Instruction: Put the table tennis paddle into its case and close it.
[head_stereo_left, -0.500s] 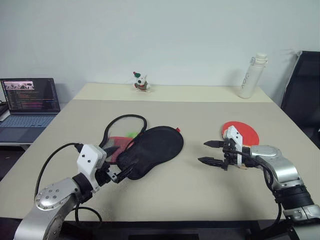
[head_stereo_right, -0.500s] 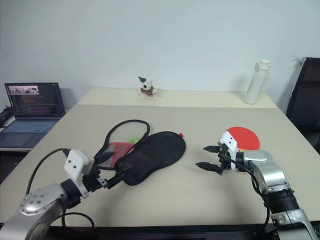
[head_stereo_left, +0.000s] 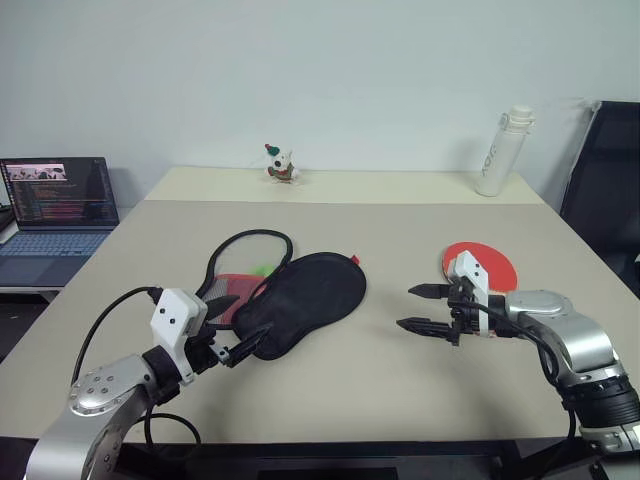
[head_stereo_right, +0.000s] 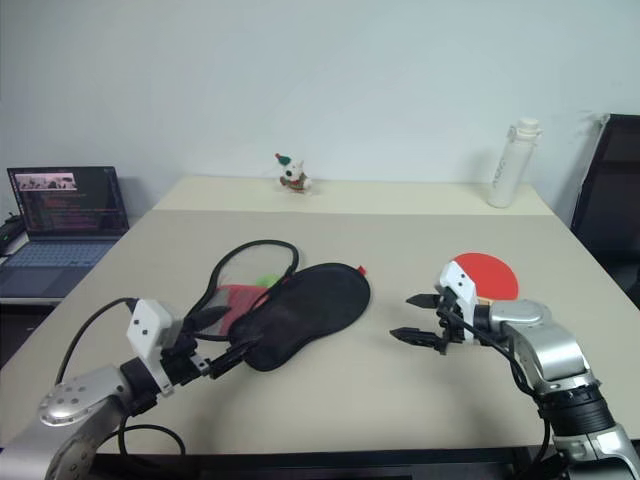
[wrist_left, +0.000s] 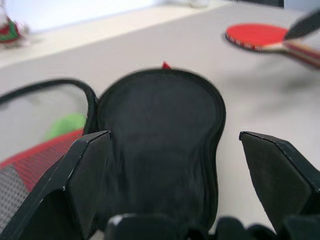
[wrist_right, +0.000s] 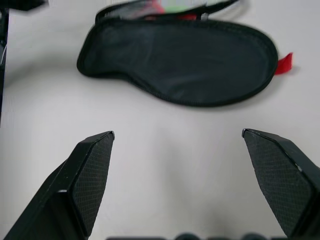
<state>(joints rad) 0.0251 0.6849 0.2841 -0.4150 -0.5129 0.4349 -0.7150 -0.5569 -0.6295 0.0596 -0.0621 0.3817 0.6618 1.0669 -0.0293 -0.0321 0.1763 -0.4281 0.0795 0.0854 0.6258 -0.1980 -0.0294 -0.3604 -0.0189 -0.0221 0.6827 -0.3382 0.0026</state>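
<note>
Both hands, left (head_stereo_left: 232, 327) and right (head_stereo_left: 418, 307), spread over beige table (head_stereo_left: 400, 240); laptop (head_stereo_left: 58, 205) beside; white wall (head_stereo_left: 350, 70) behind.

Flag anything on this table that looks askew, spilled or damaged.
Nothing stands out. The case lies unzipped and flat, its flap spread beside it; the table tennis paddle rests flat apart from it. The water bottle and small toy stand upright.

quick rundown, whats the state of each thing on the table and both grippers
case: unzipped, lying open, a small green object in it
table tennis paddle: flat on table, outside the case
left gripper: open, at the case's narrow end
right gripper: open, holding nothing
laptop: lid up, screen on
water bottle: upright, capped
</note>
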